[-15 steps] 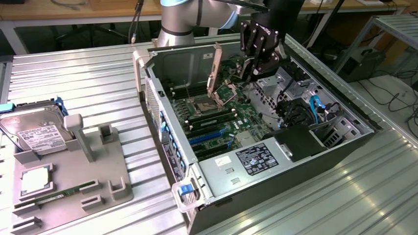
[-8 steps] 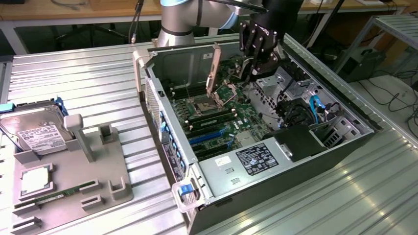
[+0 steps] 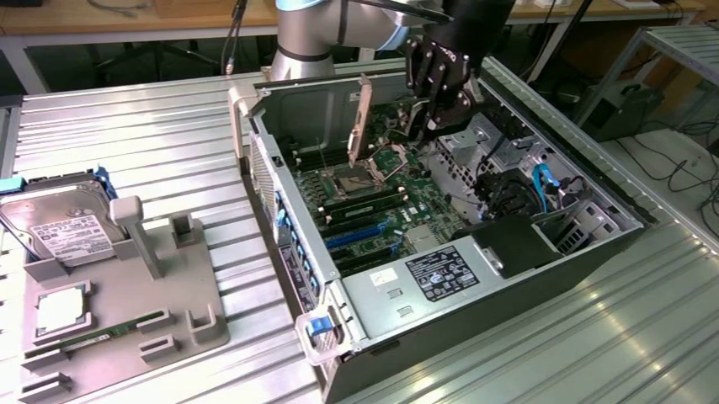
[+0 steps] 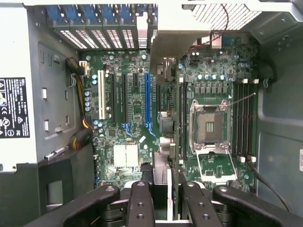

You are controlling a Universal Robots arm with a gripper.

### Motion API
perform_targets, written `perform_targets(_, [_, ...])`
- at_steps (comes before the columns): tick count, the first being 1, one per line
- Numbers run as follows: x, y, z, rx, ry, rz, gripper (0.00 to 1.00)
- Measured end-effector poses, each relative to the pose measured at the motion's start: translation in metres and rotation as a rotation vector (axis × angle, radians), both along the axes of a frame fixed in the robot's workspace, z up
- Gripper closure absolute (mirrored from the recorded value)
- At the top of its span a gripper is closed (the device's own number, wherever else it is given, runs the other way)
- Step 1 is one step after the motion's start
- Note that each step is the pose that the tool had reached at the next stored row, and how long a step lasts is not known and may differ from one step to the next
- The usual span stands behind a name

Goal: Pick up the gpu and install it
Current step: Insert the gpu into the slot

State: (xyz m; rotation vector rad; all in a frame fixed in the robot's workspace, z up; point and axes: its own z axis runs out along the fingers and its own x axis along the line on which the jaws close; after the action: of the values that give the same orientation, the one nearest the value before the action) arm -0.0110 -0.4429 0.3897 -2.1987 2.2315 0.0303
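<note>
My gripper (image 3: 430,124) hangs over the open computer case (image 3: 295,252), shut on the gpu (image 3: 388,126). The card stands on edge above the motherboard (image 3: 388,206), its pale beige bracket (image 3: 362,118) upright at the end nearest the case's rear wall. In the wrist view the gpu (image 4: 166,123) runs edge-on as a dark strip from between my fingers (image 4: 141,203) out to the beige bracket (image 4: 175,42). It hovers between the blue expansion slot (image 4: 147,99) and the empty processor socket (image 4: 208,125), above the board and not seated in a slot.
On the exterior view's left, a grey fixture (image 3: 185,307) holds a silver hard drive (image 3: 62,223), a processor (image 3: 62,307) and a slim green memory stick (image 3: 101,337). Inside the case are the labelled power supply (image 3: 444,273), blue cables (image 3: 545,185) and a white slot (image 4: 101,94).
</note>
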Motion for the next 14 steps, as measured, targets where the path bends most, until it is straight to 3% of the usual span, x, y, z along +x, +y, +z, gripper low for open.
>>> perform_targets(6, [-0.0014,-0.0003,-0.0030,0.0020,0.0000,0.000,0.72])
perform_targets(14, [-0.0072,-0.0003,-0.0038,0.0141,-0.0002,0.000,0.72])
